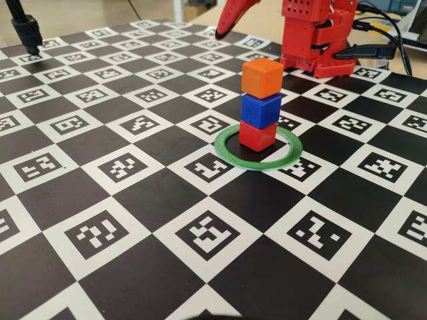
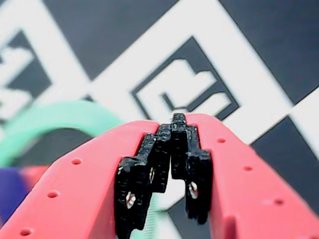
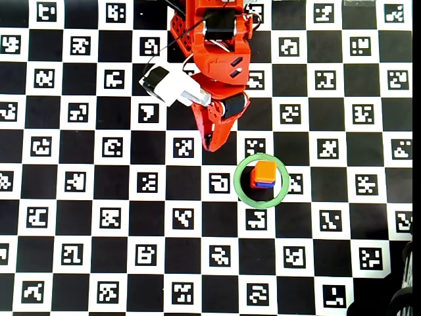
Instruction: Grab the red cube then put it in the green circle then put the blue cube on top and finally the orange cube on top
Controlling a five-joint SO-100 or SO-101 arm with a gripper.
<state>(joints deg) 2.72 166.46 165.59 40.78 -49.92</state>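
A three-cube tower stands inside the green circle (image 1: 257, 164): the red cube (image 1: 257, 137) at the bottom, the blue cube (image 1: 261, 110) on it, the orange cube (image 1: 262, 77) on top. From overhead the orange cube (image 3: 265, 170) hides most of the other two, within the green circle (image 3: 262, 206). My gripper (image 3: 214, 149) is shut and empty, raised behind and left of the tower, clear of it. In the wrist view the gripper (image 2: 174, 119) has its black pads together, with the green circle (image 2: 55, 115) blurred at the left.
The red arm base (image 1: 313, 40) stands at the back of the checkered marker board (image 1: 100, 233). A white wrist camera (image 3: 168, 84) sticks out left of the arm. A black stand (image 1: 27, 30) rises at the far left corner. Cables (image 1: 393, 33) run at the back right.
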